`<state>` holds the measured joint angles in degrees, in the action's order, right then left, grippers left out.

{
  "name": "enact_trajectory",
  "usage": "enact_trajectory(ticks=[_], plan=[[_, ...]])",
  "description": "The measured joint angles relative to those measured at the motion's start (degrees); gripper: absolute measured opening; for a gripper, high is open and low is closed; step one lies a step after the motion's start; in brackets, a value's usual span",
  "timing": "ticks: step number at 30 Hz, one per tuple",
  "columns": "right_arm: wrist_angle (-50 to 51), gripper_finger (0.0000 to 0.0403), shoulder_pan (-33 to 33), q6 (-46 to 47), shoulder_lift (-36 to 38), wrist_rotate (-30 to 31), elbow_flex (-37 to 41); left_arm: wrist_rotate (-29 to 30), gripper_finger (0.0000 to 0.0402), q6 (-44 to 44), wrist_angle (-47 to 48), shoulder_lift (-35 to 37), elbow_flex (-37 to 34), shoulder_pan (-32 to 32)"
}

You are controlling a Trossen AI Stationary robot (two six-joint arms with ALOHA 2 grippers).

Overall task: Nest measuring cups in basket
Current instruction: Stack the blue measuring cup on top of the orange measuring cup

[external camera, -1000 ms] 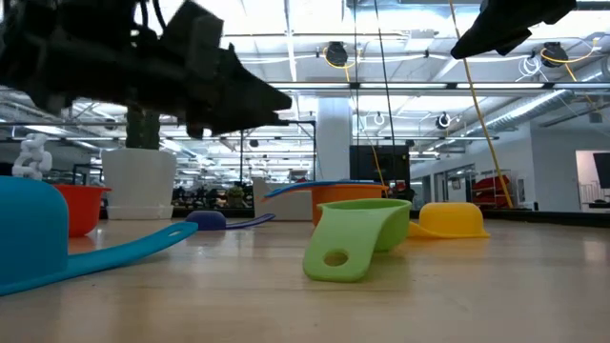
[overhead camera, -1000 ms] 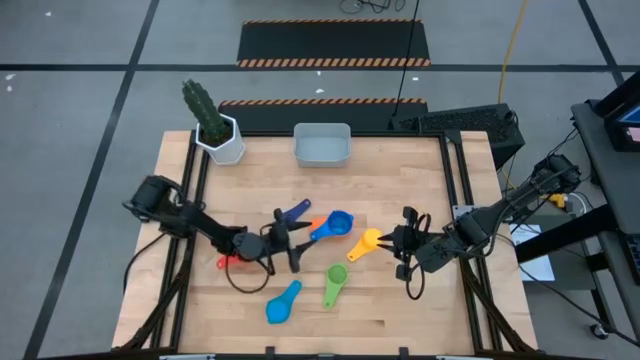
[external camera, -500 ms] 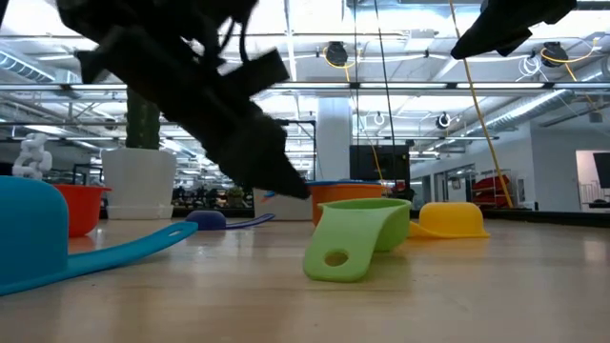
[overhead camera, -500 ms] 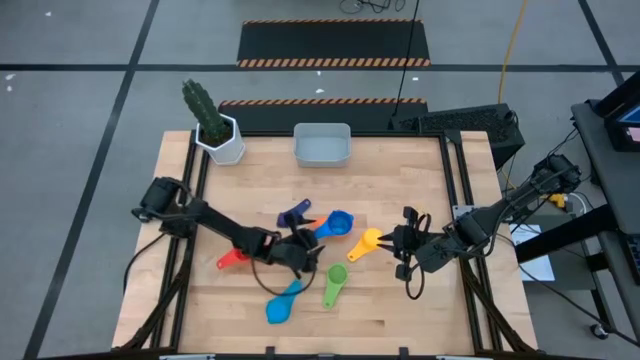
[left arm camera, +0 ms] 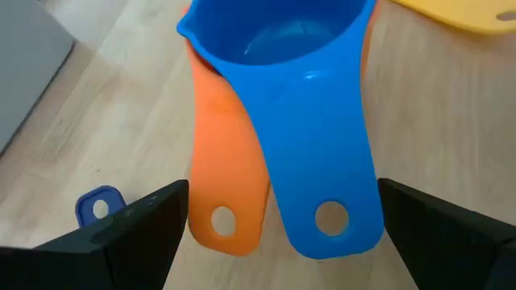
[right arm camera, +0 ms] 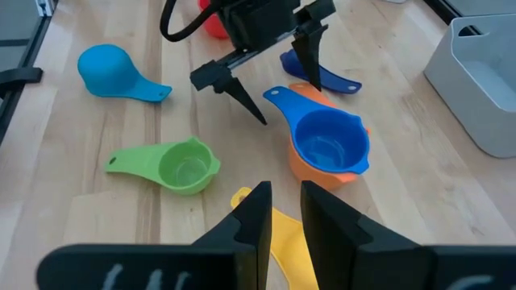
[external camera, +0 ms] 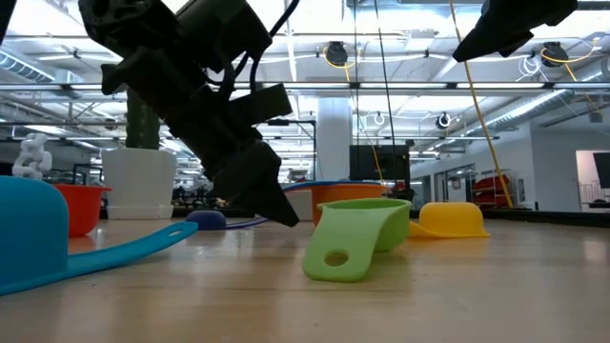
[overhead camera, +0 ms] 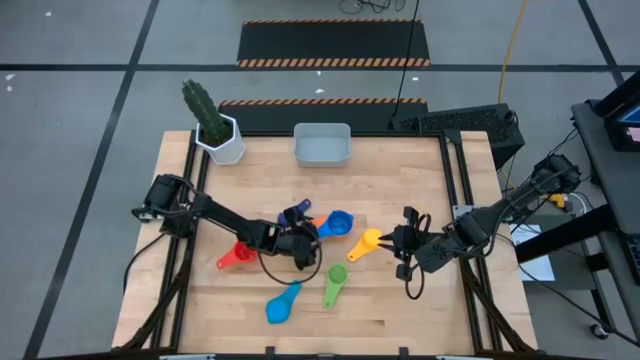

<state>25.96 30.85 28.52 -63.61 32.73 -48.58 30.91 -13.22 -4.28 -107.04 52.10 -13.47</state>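
Sitting at the far edge of the table (overhead camera: 420,300), a little left of the middle, the basket (overhead camera: 321,146) has no cup in it yet; all the cups lie well apart from it, nearer the middle of the table; the left arm is the nearer one to the stacked pair, and its left gripper (overhead camera: 303,243) hangs just left of them with its two fingers spread wide and nothing between them; the blue cup (left arm camera: 287,97) sits inside the orange cup (left arm camera: 222,173), and both bowls point right and a bit far while both flat handles point back toward the open jaws; in the left wrist view the two handles lie side by side, right between the two fingers, so the long way of the cups runs straight into the gap; I think the next move is a short push forward and a squeeze on the handles; the right gripper (overhead camera: 404,243) waits on the right with its fingers close together and holding nothing, just beside the yellow cup (overhead camera: 366,243); the green cup (overhead camera: 335,280) and the light blue cup (overhead camera: 280,303) lie nearer, the red cup (overhead camera: 238,254) to the left; the small dark blue cup (overhead camera: 295,213) lies just far of the left gripper.
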Motion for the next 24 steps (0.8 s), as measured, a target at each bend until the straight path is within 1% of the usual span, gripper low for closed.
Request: enact_trajectory(ticks=[3,14,19,24], plan=[[0.0,0.0061,0.0,0.6,0.0,0.0,0.0,0.0,0.0367,0.0,-0.1,0.0,0.0,0.0],[0.0,0.0061,0.0,0.7,0.0,0.0,0.0,0.0,0.0234,-0.1,-0.1,0.0,0.0,-0.1],[0.0,0.0061,0.0,0.2,0.0,-0.1,0.0,-0.1,0.0196,-0.9,-0.1,0.0,0.0,-0.1],[0.0,0.0061,0.0,0.2,0.0,-0.1,0.0,-2.1,0.0167,-0.8,-0.1,0.0,0.0,-0.1]])
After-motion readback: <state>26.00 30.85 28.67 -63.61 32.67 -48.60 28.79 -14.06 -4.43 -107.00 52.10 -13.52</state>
